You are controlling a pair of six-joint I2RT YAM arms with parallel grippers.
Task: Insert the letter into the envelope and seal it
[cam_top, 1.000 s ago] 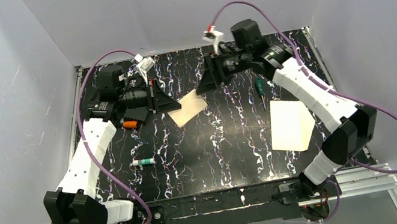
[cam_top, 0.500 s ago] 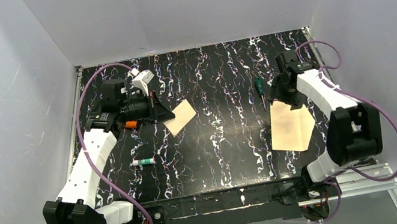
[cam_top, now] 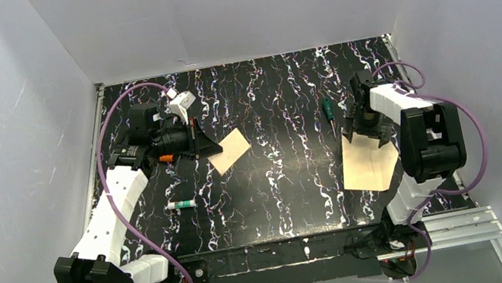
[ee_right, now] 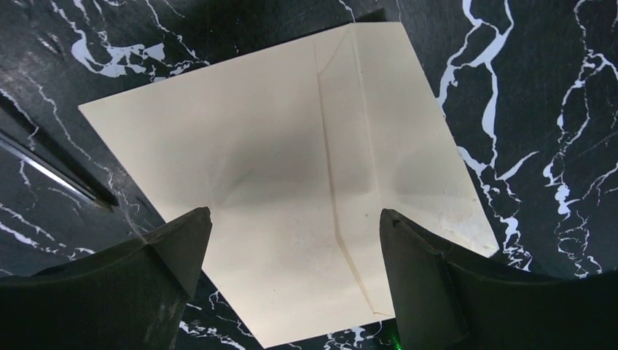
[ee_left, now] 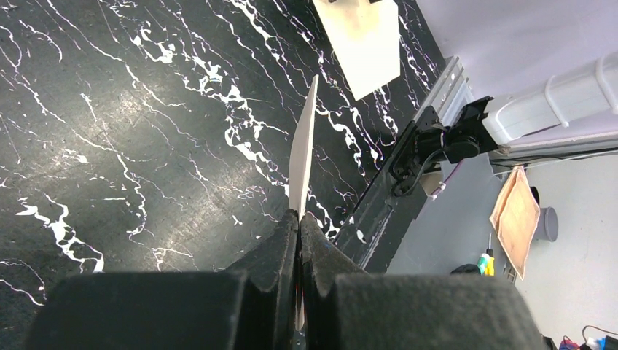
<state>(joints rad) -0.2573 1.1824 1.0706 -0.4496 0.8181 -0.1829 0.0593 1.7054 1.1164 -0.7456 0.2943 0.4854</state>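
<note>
The letter (cam_top: 228, 150) is a small cream-tan rectangle held off the table at left of centre. My left gripper (cam_top: 213, 147) is shut on its left edge. In the left wrist view the letter (ee_left: 301, 153) stands edge-on out of the closed gripper (ee_left: 299, 216). The envelope (cam_top: 368, 160), paler and larger with one angled corner, lies flat on the table at the right. My right gripper (cam_top: 364, 126) hangs open over its far edge. The right wrist view shows the envelope (ee_right: 277, 182) with a fold seam, below the spread gripper (ee_right: 295, 213), nothing between the fingers.
A green-handled screwdriver (cam_top: 328, 109) lies just left of the envelope's far edge and shows as a thin dark rod (ee_right: 51, 171) in the right wrist view. A small white tube with a green band (cam_top: 181, 204) lies at front left. An orange item (cam_top: 166, 157) sits under my left arm.
My right gripper left the letter at the middle, swung right and down over the envelope, and opened wide. My left gripper kept the letter and shifted slightly left and nearer.
</note>
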